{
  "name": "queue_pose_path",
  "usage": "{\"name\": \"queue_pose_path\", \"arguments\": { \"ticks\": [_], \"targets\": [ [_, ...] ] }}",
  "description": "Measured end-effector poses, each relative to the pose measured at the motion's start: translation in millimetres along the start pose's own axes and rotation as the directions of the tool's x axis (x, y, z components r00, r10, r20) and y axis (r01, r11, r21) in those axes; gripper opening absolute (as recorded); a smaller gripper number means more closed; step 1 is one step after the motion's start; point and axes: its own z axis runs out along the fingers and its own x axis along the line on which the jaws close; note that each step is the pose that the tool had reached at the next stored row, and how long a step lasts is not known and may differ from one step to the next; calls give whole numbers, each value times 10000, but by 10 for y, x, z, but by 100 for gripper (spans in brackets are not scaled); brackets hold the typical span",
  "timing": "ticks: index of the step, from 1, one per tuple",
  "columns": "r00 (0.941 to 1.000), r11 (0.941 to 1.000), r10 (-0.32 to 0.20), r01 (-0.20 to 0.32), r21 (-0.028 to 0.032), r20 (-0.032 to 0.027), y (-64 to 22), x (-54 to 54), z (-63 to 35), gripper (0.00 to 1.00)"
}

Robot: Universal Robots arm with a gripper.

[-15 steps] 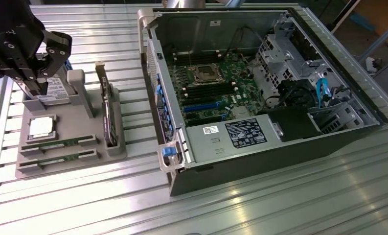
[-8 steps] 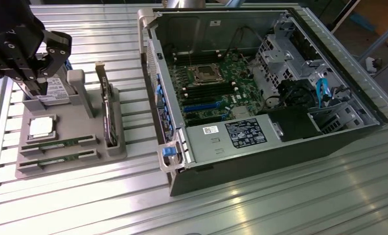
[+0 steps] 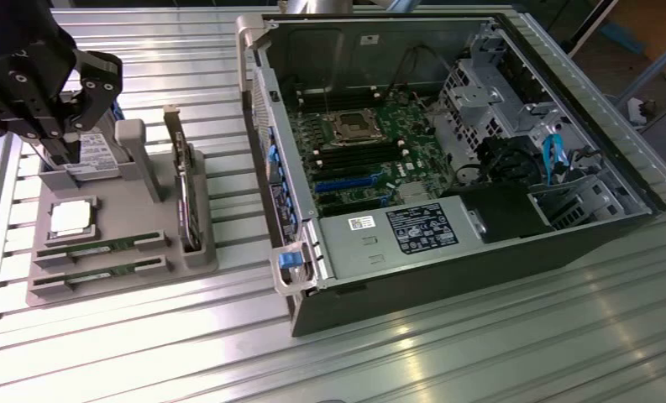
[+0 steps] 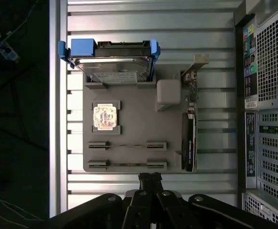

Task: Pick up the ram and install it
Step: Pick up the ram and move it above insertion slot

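Note:
Two rams stand on edge in the slots of a grey holder: one ram and its twin side by side. In the wrist view the same two show as thin strips, the ram and the twin. My black gripper hangs high over the holder's near end, by the rams. Its fingertips are pressed together and shut with nothing between them, just off the holder's edge by the twin. The open computer case lies beside the holder with its motherboard exposed.
The holder also carries a hard drive in blue rails, a square silver processor and a dark expansion card on edge. The case is alongside. Everything rests on a ribbed aluminium table.

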Motion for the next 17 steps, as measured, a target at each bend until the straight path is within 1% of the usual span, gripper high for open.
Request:
{"name": "queue_pose_path", "arguments": {
  "ticks": [6, 10, 14, 17],
  "targets": [
    [9990, 9990, -447, 447, 7, -19, -2, 0, 0, 11],
    [9968, 9969, -793, 793, 12, -33, -4, 0, 0, 11],
    [9905, 9906, -1371, 1371, 17, -58, -7, 0, 0, 11],
    [9861, 9862, -1657, 1658, 20, -70, -8, 0, 0, 11]
  ]
}}
